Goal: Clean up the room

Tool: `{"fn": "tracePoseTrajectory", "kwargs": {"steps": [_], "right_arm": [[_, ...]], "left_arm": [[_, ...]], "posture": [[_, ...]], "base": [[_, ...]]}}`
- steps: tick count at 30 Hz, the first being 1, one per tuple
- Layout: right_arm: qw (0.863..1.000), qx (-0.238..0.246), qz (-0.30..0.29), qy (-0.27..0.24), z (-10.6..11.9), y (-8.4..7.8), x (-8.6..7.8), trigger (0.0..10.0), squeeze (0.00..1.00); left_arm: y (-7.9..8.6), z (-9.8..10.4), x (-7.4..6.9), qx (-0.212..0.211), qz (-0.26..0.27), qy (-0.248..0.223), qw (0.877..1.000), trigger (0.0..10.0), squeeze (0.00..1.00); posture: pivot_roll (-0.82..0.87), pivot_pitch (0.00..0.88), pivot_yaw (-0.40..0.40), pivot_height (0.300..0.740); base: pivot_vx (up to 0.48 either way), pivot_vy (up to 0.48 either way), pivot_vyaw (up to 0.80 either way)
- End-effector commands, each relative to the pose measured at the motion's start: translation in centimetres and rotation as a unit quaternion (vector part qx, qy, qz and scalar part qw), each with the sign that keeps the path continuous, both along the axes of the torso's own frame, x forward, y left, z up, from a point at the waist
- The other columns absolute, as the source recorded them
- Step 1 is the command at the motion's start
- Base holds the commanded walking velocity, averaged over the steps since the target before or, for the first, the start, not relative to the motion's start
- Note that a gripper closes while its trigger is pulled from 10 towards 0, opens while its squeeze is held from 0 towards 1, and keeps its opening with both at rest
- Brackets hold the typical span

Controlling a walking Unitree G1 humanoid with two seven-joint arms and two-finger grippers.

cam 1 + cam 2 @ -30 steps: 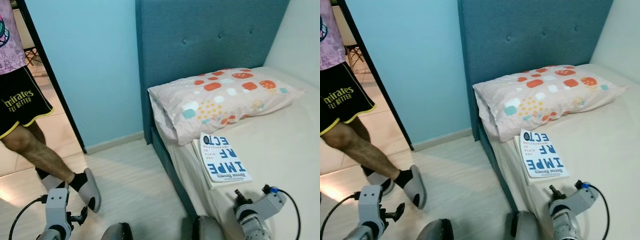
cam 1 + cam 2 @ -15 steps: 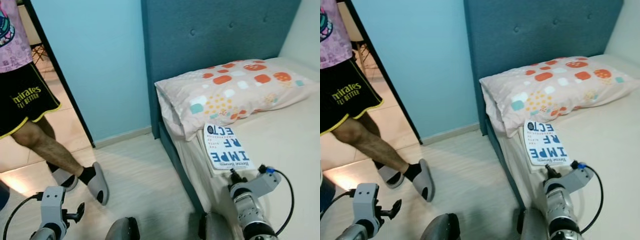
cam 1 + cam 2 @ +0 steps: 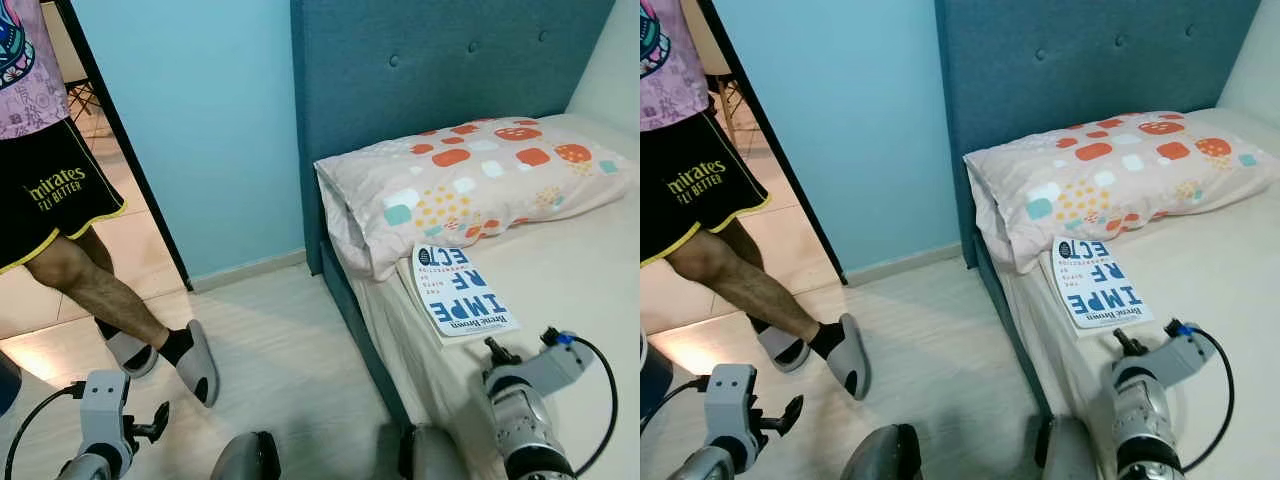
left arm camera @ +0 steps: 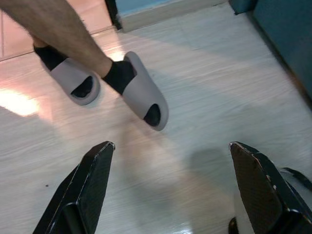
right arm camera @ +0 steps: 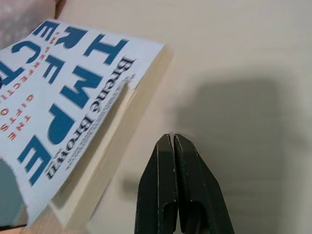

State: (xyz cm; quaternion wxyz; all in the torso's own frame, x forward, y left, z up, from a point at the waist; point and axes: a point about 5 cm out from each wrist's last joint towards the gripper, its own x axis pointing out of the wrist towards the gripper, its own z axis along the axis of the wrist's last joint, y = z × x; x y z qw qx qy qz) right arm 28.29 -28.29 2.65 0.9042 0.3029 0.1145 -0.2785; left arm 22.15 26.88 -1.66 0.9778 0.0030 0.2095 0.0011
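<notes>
Reaching for: the book (image 3: 460, 290), which lies flat on the bed (image 3: 580, 280), in the middle right of the left eye view.
Book spot: just below the pillow (image 3: 470, 185), near the bed's left edge, with its top end touching or tucked a bit under the pillow.
Right gripper (image 5: 174, 161): its two black fingers are pressed together and hold nothing. It hangs over the bare sheet just beside the book's lower corner, not touching it.
Left gripper (image 4: 170, 180): its fingers are spread wide apart, well above the floor (image 3: 290, 370) in the lower left, holding nothing.
How the book feels: I think it is light, a bit bendy, with a smooth cover that may slip. The pages may flop open.
Where to hold: the lower edge near the gripper, cover and pages together. The fingers must spread first.
Also here: a person's legs (image 3: 95, 290) in grey slippers, at the left by the door.
</notes>
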Motion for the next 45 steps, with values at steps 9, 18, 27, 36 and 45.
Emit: {"fn": "tracePoseTrajectory", "kwargs": {"steps": [9, 18, 27, 36, 45], "right_arm": [[0.985, -0.065, 0.089, -0.135, 5.1, 1.5, 2.9, 10.0, 0.00], [0.847, -0.304, 0.427, -0.088, 6.7, 13.0, 6.5, 10.0, 1.00], [0.755, -0.472, 0.451, -0.055, 8.2, 14.3, 8.0, 10.0, 1.00], [0.702, -0.564, 0.434, -0.022, 8.8, 14.3, 8.9, 10.0, 1.00], [0.731, -0.564, 0.383, 0.040, 7.0, 12.5, 8.5, 10.0, 1.00]], "left_arm": [[-0.8, -0.4, 0.2, -0.008, -0.005, 0.005, 1.000, 10.0, 0.00], [-1.2, -0.7, -0.4, -0.015, 0.001, 0.003, 1.000, 10.0, 0.00], [-0.9, -1.0, -1.4, -0.018, 0.011, 0.001, 1.000, 10.0, 0.00], [-0.5, -0.7, -1.6, -0.018, 0.015, -0.011, 1.000, 10.0, 0.00], [0.2, -0.1, -2.1, -0.013, 0.013, -0.023, 1.000, 10.0, 0.00]], "posture": [[0.10, 0.138, 0.025, 0.565], [0.11, 0.160, -0.002, 0.565], [0.12, 0.191, -0.018, 0.565], [0.15, 0.219, -0.023, 0.565], [0.17, 0.249, -0.014, 0.565]], "base": [[0.000, 0.000, 0.00], [0.000, 0.000, 0.00], [0.000, 0.000, 0.00], [0.000, 0.000, 0.00], [0.000, 0.000, 0.00]]}}
